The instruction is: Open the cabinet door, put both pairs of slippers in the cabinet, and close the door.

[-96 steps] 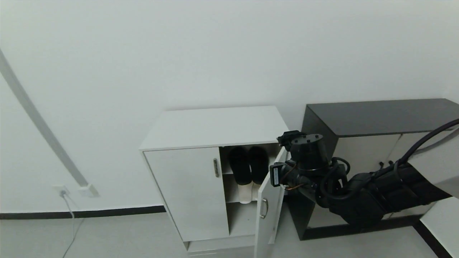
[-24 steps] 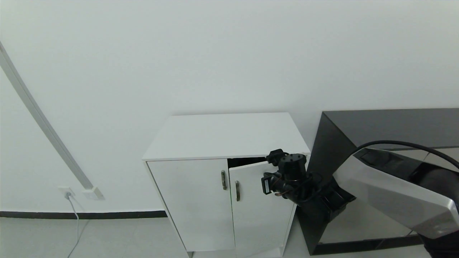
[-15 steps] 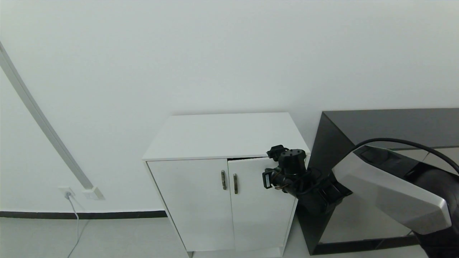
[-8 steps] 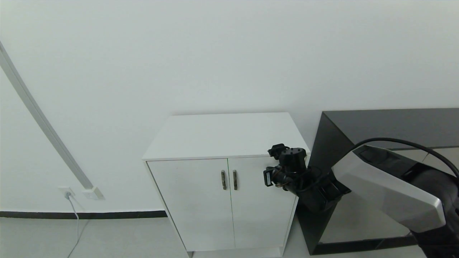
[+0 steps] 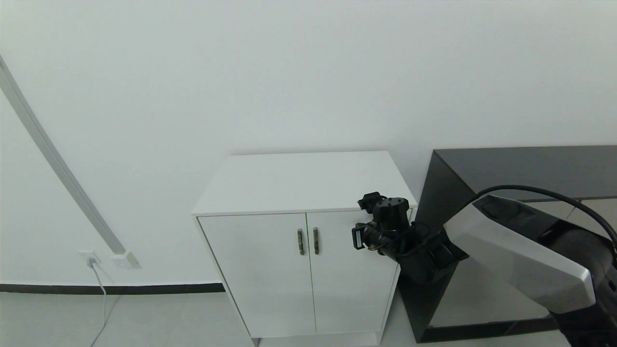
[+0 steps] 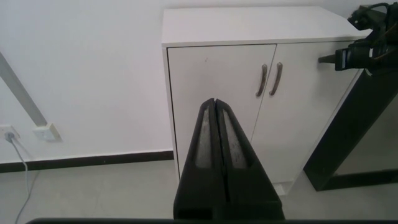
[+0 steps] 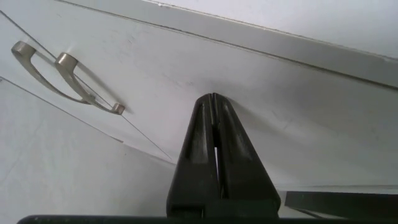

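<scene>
Found the right gripper (image 7: 214,102) with its fingers pressed together, gripping nothing, tips set against the face of the right door (image 5: 349,284), high up and right of the handles (image 5: 308,241). Saw that door lying flush with the left door (image 5: 255,274) of the white cabinet (image 5: 301,180), its long axis upright and the seam between the two narrow and even. Judged the slippers to be behind those doors and the closing all but finished. Placed the door straight to the far side of the fingertips, so reckoned any coming move a plain pull-back toward the near side. Noted the left gripper (image 6: 214,104) also clamped together and empty, well apart on the near side, pointing at the left door. Counted the right arm far the nearer. Spotted a black cabinet (image 5: 520,166) just right.
</scene>
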